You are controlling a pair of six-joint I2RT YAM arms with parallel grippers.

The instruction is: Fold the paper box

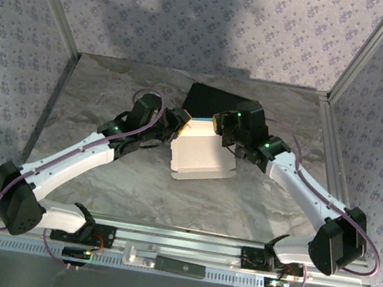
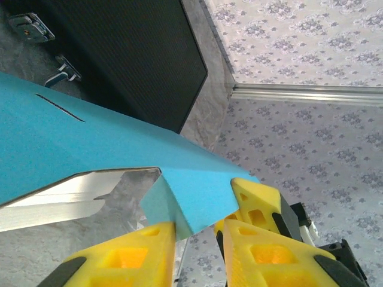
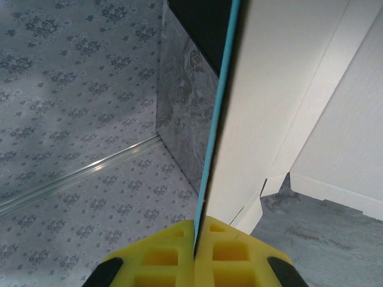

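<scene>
While the paper box (image 1: 200, 156) sits half-formed near the far edge of the tabletop (image 1: 97, 92), the left gripper (image 2: 194, 251) jaws are closing on its blue corner flap and the right gripper (image 3: 196, 251) jaws clamp a side wall tight, likely bracing it for folding

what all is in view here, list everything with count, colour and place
paper box: 1, cyan-blue one side and white the other, table centre, partly folded, between both grippers
black case: 1, black, far side of the table behind the box
latches: 2, silver, on the case's side
table: 1, grey marbled, under everything
walls: 3, grey floral pattern, around the table
rail: 1, silver, near edge
arms: 2, white and black, reaching in from the near corners
left gripper: 1, yellow, at the box's left end, a blue flap between its jaws
right gripper: 1, yellow, shut on the edge of a box panel
</scene>
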